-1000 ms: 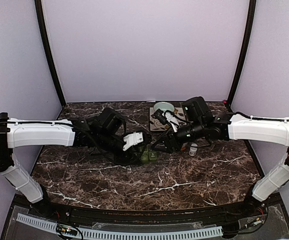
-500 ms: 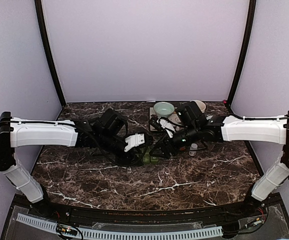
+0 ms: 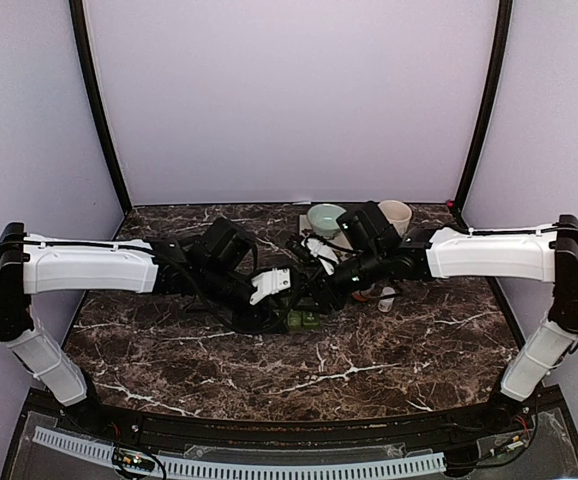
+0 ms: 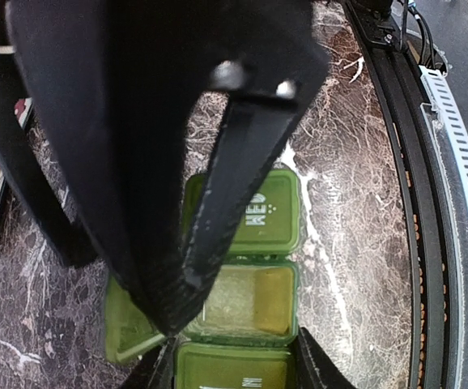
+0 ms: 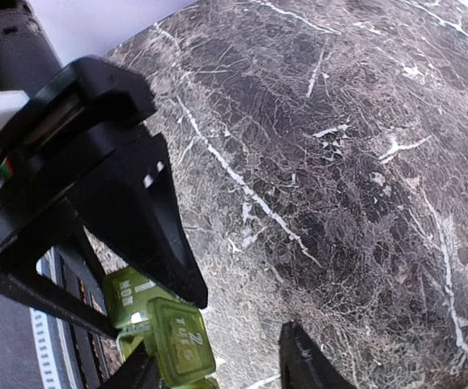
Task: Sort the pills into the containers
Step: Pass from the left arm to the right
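The pill box (image 3: pixel 300 320) is held up above the middle of the worktop (image 3: pixel 399 360), well away from every edge, and both arms meet over it. In the left wrist view one compartment (image 4: pixel 250 300) is open, with a flipped lid (image 4: pixel 129 328) lying out to its side. The compartments on either side of it are shut. The pills are too small to pick out in any view, even on the open compartment's yellowish floor.

The left gripper (image 4: pixel 125 292) has its fingers apart, and a shut compartment lies between the tips. They pinch it. The right gripper (image 5: pixel 222 369) hangs beside the box with its fingers spread. The TUE lid (image 5: pixel 177 344) is just inside one finger, bare marble fills the rest of the gap, and no pill is visible there.

The step appears to be work at the open compartment. To do it well, the right gripper should centre over the opening before releasing or pressing anything. It should come in from the side away from the left fingers, since the space is crowded. The left gripper should steady the box so it cannot skid on the smooth stone.
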Action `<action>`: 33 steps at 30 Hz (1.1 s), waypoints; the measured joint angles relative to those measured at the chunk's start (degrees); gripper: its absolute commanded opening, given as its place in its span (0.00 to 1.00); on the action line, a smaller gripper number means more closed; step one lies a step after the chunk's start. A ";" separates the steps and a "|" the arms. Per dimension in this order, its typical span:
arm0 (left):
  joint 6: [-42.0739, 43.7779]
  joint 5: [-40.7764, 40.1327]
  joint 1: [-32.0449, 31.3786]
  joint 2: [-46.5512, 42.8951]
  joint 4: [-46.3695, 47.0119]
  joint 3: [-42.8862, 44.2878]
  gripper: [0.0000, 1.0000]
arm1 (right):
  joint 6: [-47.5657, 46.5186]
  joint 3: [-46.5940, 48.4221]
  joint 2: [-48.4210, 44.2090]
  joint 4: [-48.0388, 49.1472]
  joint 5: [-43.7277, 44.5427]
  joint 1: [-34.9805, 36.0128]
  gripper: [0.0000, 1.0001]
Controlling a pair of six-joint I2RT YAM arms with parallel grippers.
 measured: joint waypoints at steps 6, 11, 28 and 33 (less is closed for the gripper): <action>0.07 0.15 0.00 0.24 0.02 0.44 0.13 | -0.39 0.94 0.37 -0.13 -0.11 0.28 0.17; -0.17 -0.15 0.00 0.79 0.20 0.44 0.32 | -0.44 0.96 0.37 -0.33 0.02 0.48 0.00; -8.02 -6.78 0.68 0.68 7.10 -3.72 0.76 | 1.57 -1.18 0.35 3.93 1.42 0.63 0.00; -10.82 -8.02 1.64 -2.08 10.25 -6.43 0.83 | 2.19 -1.40 0.37 5.31 2.19 0.63 0.00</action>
